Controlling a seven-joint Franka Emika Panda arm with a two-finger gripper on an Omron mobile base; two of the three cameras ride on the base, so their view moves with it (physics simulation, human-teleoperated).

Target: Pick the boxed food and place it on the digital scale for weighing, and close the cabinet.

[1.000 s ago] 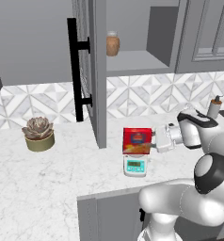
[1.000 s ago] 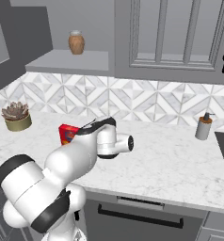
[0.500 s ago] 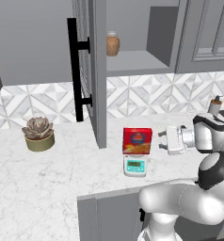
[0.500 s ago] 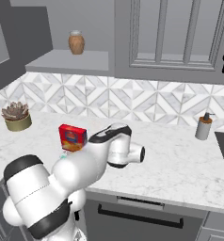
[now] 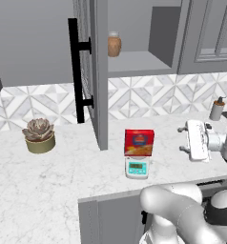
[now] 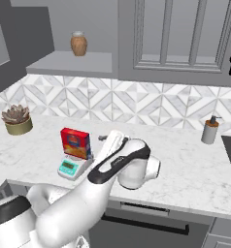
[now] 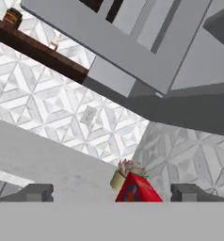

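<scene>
Spread wide and holding nothing, the gripper (image 5: 186, 138) is hanging above the marble counter (image 5: 48, 181), well to the right of the boxed food (image 5: 139, 142); in the hand view its two dark fingertips (image 7: 36, 192) are standing far apart with the red box (image 7: 137, 189) between them in the distance.

Going from left to right in the left base view, a potted succulent (image 5: 38, 135) is sitting on the counter near the patterned backsplash (image 5: 149, 97). Next to it, the cabinet's glass-paned door (image 5: 97, 71) is standing open toward the camera, its long black bar handle (image 5: 76, 71) facing left. A brown jar (image 5: 114, 44) with a pale lid is resting on the shelf inside the cabinet (image 5: 139, 43). Below, the boxed food is standing upright on the digital scale (image 5: 137, 167), whose teal display is facing the counter's front edge. Past the gripper, a soap dispenser (image 5: 217, 109) is standing by the wall at the far right.
</scene>
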